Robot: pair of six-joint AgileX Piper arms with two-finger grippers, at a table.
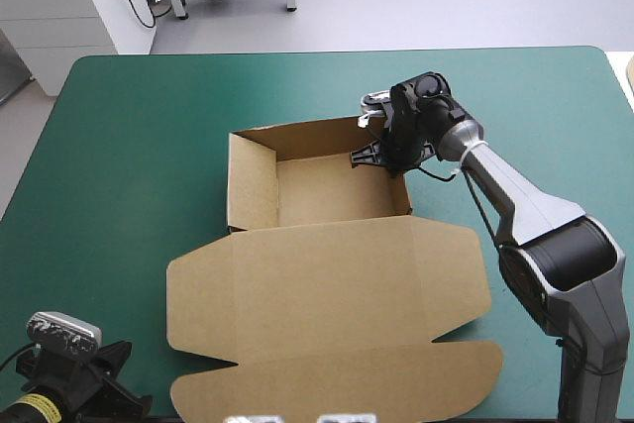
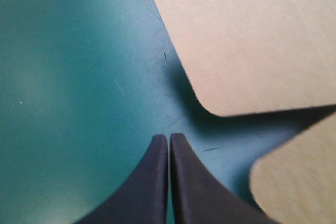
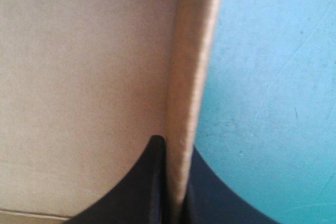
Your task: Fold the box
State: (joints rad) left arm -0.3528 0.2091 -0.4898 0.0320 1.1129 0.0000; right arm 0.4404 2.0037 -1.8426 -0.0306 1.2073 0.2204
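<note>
The brown box (image 1: 327, 274) lies mid-table as an open tray with raised walls at the far side and its lid spread flat toward the near edge. My right gripper (image 1: 381, 151) is at the tray's far right corner, shut on the right wall (image 3: 191, 77), one black finger inside the tray and one outside over the teal-green cover. My left gripper (image 2: 169, 140) is shut and empty, low at the near left corner of the table, just beside the lid's rounded flap corners (image 2: 220, 108). In the high view its fingers are hidden at the near edge.
White furniture and a metal frame stand beyond the table's far edge (image 1: 327, 52). Bare teal-green cover (image 1: 129, 165) stretches left of the box and along the far side.
</note>
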